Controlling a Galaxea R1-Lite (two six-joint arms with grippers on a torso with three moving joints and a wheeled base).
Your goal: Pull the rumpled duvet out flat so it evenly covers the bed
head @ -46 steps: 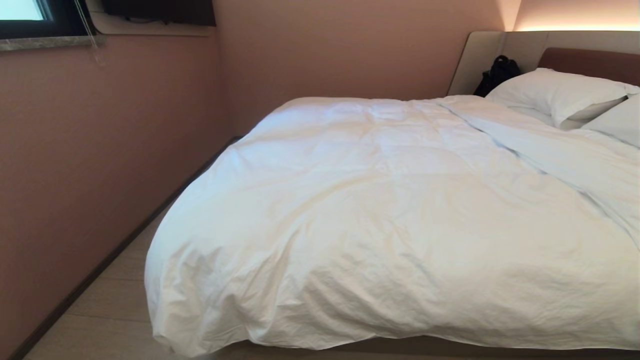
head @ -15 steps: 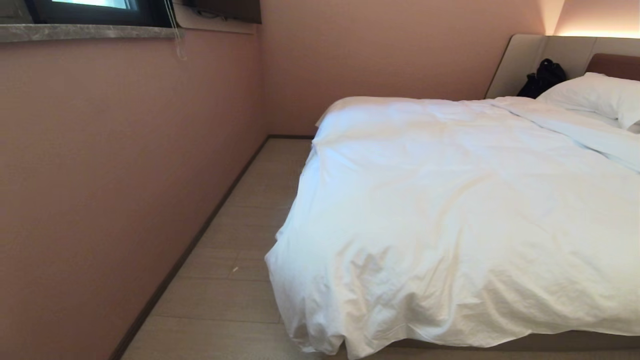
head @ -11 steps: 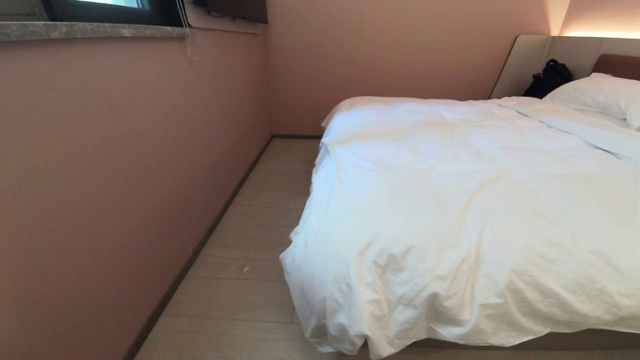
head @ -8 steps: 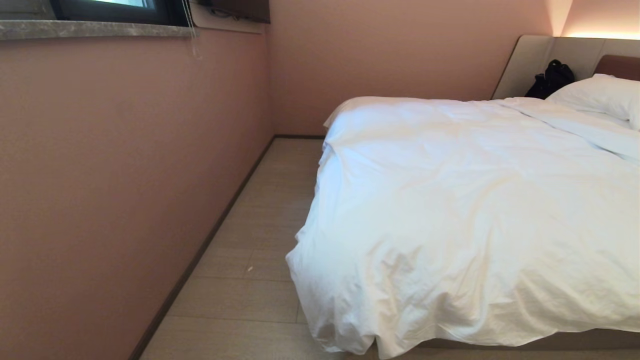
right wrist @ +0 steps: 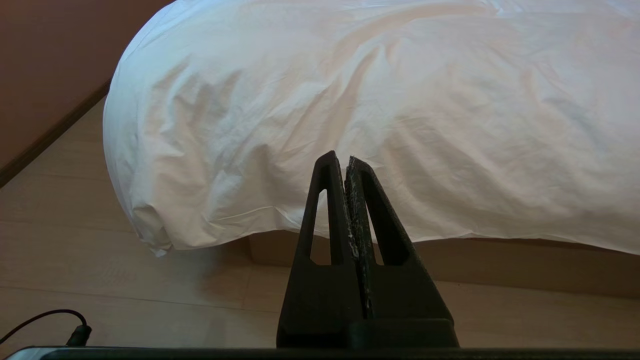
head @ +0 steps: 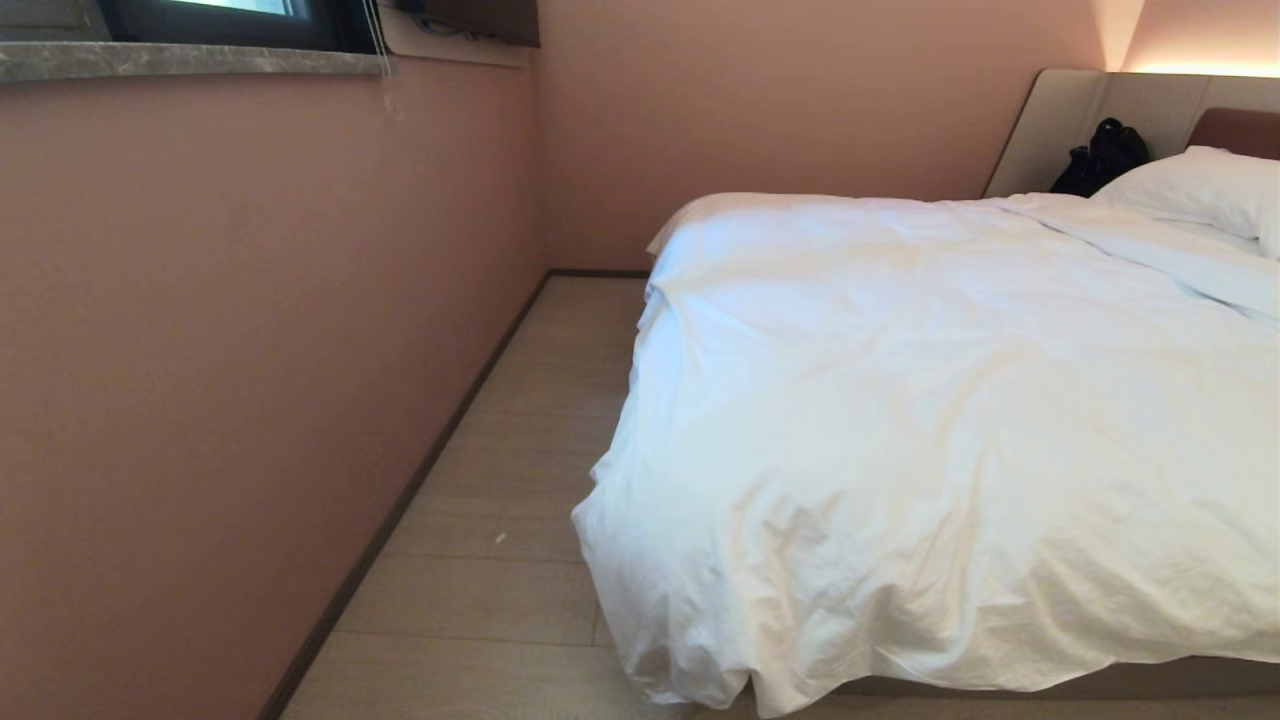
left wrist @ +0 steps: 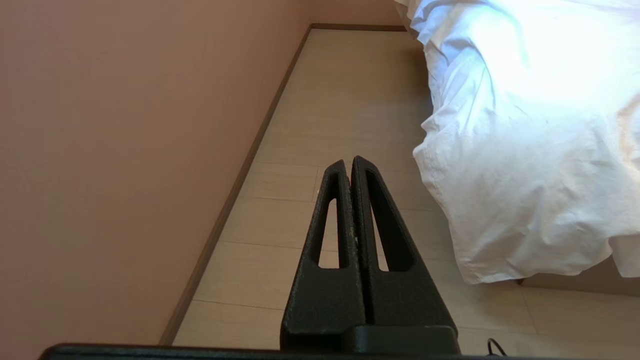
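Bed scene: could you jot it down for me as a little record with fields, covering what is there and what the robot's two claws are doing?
duvet: white, wrinkled, spread over the bed, near corner hanging toward the floor
bed: taupe base showing under the duvet's edge
pillow: white, at the head end
black bag: against the padded headboard
wall: pink, left of the bed, with a strip of floor between
left gripper: shut, empty, over the floor beside the duvet corner
right gripper: shut, empty, pointing at the duvet's hanging edge

The right gripper (right wrist: 347, 161), jaws pressed together, points at the duvet (right wrist: 400, 115) overhanging the bed's base (right wrist: 500, 270).
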